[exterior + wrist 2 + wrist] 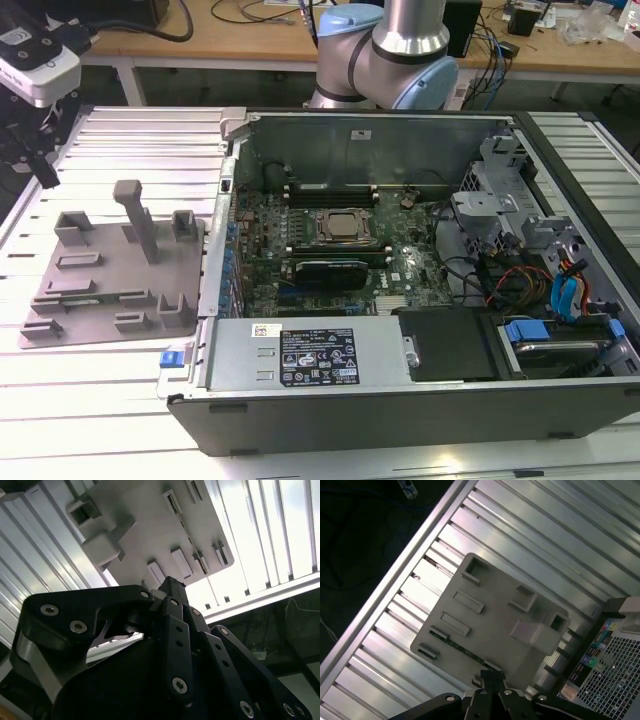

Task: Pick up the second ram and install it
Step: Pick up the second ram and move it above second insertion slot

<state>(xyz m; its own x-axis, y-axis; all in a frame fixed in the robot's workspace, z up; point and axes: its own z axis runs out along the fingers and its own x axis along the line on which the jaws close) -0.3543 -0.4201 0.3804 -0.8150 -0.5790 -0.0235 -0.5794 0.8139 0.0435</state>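
A black robot gripper (490, 674), fingers drawn together with nothing seen between them, hangs over one edge of a grey slotted plastic fixture plate (495, 610) on a ribbed aluminium table (530, 545). The second ram (451, 641), a thin green circuit-board stick, stands on edge in the plate's long slot, near the fingertips but apart from them. An open black computer case (560, 150) lies on the exterior view's right.
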